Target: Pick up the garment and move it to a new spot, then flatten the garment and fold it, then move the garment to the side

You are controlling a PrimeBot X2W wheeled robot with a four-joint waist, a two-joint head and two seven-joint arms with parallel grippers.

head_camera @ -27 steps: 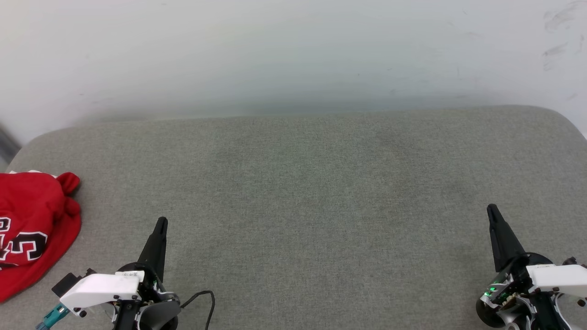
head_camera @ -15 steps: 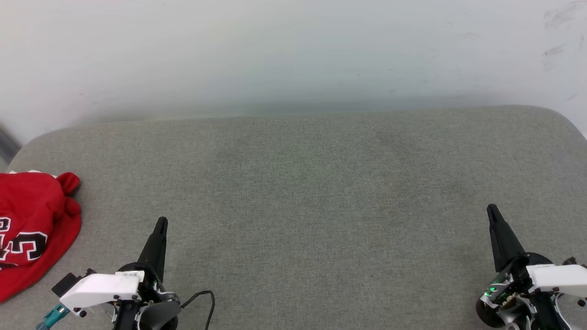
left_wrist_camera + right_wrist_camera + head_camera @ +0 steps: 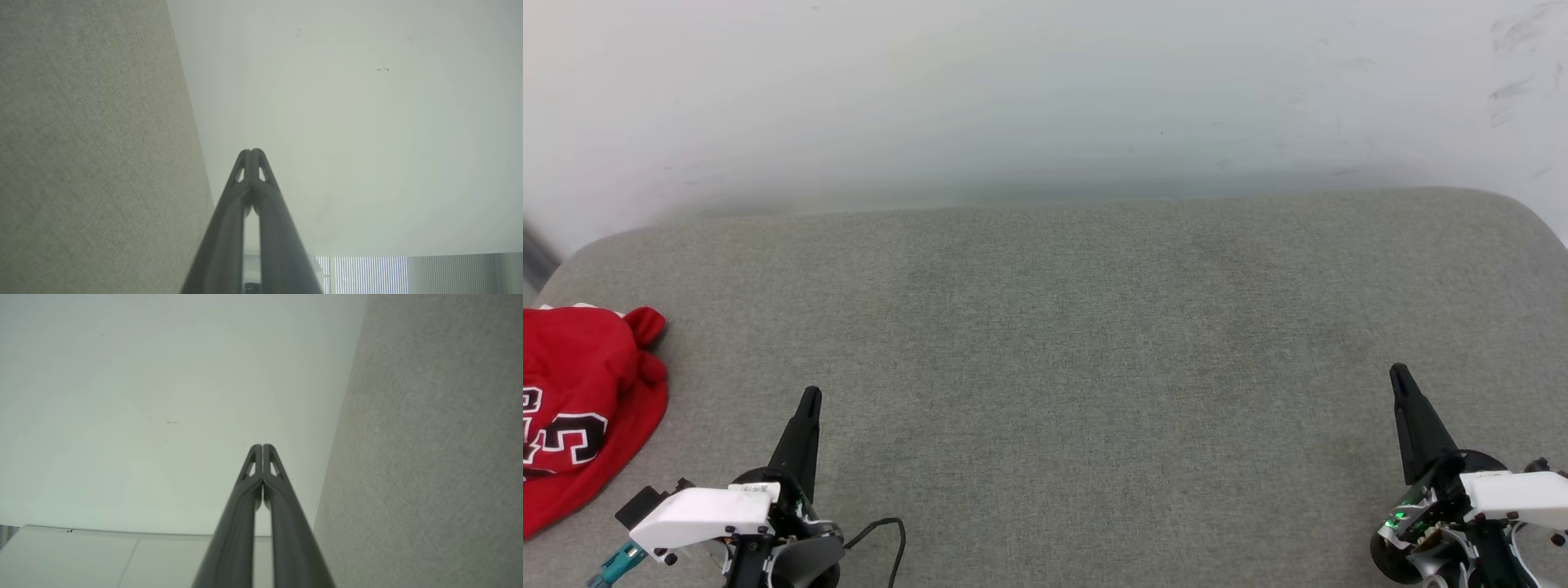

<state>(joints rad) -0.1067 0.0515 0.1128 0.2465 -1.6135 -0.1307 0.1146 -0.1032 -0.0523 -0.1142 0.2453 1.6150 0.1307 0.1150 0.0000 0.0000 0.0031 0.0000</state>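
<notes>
The garment (image 3: 580, 400) lies crumpled at the far left edge of the grey cushioned surface (image 3: 1062, 327); it is red with black, white-edged lettering, and part of it is cut off by the picture's edge. My left gripper (image 3: 810, 394) is at the lower left, shut and empty, to the right of the garment and apart from it. At the lower right, far from the garment, my right gripper (image 3: 1397, 371) is shut with nothing in it. In the wrist views the left gripper (image 3: 250, 152) and the right gripper (image 3: 262, 446) have their fingertips pressed together.
A pale wall (image 3: 1045, 90) rises right behind the cushioned surface. The surface's rounded corners show at the back left and back right. A black cable (image 3: 886, 535) loops beside the left wrist.
</notes>
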